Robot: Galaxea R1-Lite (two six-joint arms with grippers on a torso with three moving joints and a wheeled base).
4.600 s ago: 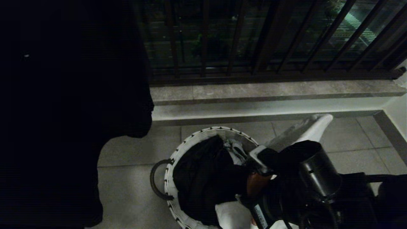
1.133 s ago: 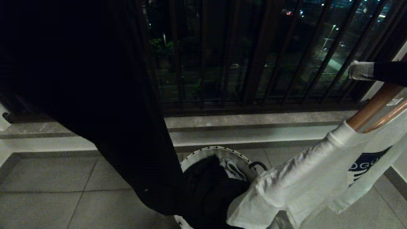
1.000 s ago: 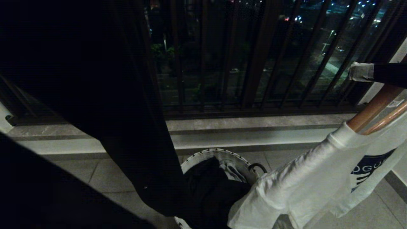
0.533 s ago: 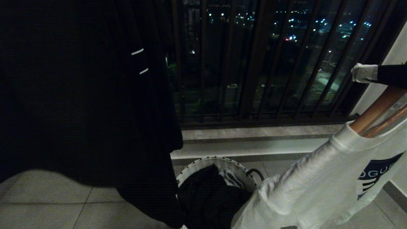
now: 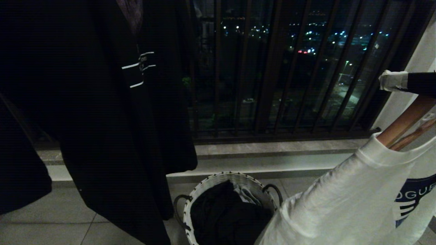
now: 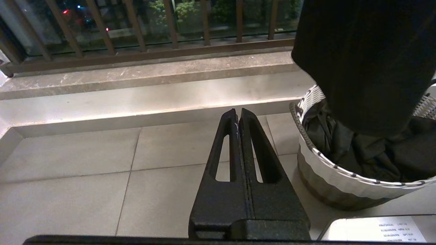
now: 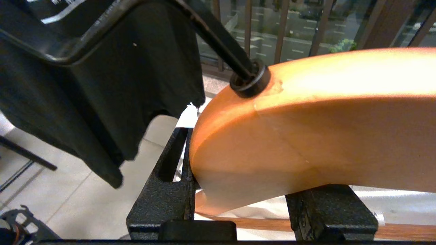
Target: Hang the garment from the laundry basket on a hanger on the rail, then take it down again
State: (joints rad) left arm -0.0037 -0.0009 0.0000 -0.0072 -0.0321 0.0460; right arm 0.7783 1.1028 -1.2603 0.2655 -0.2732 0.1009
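The right gripper is clamped on the thick middle of a wooden hanger, one black finger on each side of the wood. The hanger's dark metal hook rises from a collar in its top. In the head view the hanger shows at the right edge, carrying a white shirt with a dark blue print; the shirt's sleeve droops down and left toward the basket. The rail cannot be made out in any view.

The basket stands on the tiled floor near the low ledge under the window grille, with dark clothes piled inside and a dark handle on either side. Black garments hang at the left, their hems reaching down beside the basket.

The left gripper is pressed shut and holds nothing, low over the floor tiles just left of the basket.
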